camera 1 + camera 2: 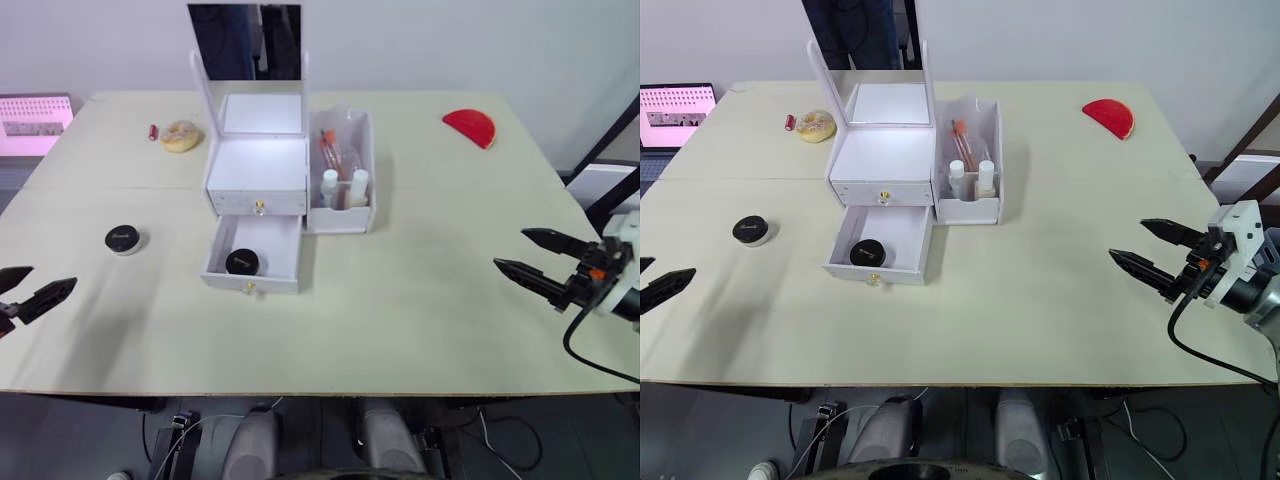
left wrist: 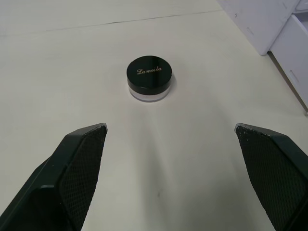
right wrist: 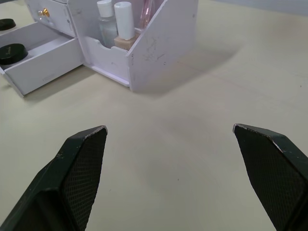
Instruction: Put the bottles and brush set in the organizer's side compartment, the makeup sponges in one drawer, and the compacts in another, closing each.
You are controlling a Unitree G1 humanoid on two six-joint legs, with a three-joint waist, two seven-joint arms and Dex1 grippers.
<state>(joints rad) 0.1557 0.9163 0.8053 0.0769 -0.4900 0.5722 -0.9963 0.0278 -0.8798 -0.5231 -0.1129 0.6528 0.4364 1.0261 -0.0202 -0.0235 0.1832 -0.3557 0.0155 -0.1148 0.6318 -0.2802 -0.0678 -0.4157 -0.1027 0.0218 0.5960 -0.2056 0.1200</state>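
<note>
Both grippers are spread wide and empty: ahead of the left gripper (image 2: 171, 132) sits a black-lidded compact (image 2: 150, 79), while another compact (image 1: 244, 262) lies in the organizer's (image 1: 256, 170) open drawer (image 1: 254, 255), well beyond the right gripper (image 1: 522, 253).

Setting: indoor robot test room or lab, staged as a vanity station. Evidence: broad pale tabletop (image 1: 420, 300) made of two boards butted together, seam visible; plain white wall behind; laptop (image 1: 675, 115) with a pink screen at the far left edge; loose cables on the floor under the front edge; a person's dark-clothed legs reflected in the mirror. Props laid out well apart: white cosmetic organizer (image 1: 290, 190), compacts, sponges.
</note>
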